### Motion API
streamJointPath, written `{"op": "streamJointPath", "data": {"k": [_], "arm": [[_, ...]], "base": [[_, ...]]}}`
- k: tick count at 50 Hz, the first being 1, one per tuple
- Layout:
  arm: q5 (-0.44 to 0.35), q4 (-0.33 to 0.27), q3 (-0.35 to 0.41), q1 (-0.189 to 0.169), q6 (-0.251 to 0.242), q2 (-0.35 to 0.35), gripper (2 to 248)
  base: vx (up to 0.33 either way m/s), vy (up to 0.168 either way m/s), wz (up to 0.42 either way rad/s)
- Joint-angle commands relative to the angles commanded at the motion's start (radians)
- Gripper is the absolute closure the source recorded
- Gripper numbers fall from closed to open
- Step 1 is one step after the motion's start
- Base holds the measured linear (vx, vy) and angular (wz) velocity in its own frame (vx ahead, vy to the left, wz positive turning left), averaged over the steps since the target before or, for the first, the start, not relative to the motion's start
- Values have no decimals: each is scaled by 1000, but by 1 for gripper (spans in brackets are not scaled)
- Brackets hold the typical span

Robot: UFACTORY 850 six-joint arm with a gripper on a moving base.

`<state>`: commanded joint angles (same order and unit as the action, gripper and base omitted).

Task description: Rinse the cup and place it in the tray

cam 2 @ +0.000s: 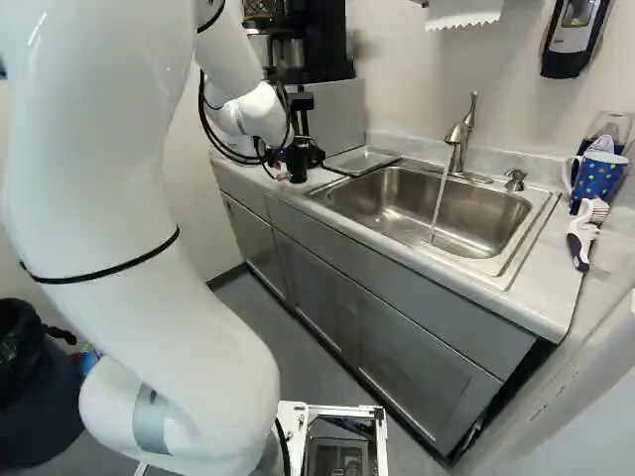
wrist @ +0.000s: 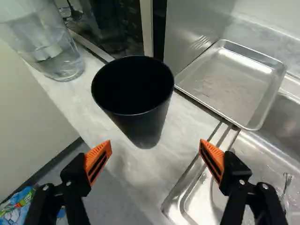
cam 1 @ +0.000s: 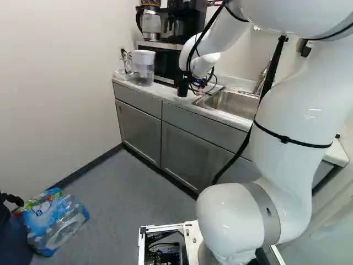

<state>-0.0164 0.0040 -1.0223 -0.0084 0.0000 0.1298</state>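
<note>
Apparently early: gripper (wrist: 155, 147) spread wide, holding nothing; cup (wrist: 144, 129) upright at twelve o'clock, tray (wrist: 229, 86) at two. Grasp, rinse, placing remain.

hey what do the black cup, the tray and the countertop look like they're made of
Cup: probably plastic, smooth and matte black, with only a soft sheen; coated metal is possible.
Tray: bare metal, silvery and fairly shiny, with bright reflections along its rim; aluminium or steel, I can't tell which.
Countertop: pale with faint grey mottling, so either stone or a stone-look laminate.
</note>
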Motion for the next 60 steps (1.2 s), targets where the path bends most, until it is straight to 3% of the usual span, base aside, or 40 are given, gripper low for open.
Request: {"op": "streamJointPath", "data": {"k": [60], "arm": [[-483, 0, 79, 0, 0, 52, 3]], "base": [[0, 0, 0]]}}
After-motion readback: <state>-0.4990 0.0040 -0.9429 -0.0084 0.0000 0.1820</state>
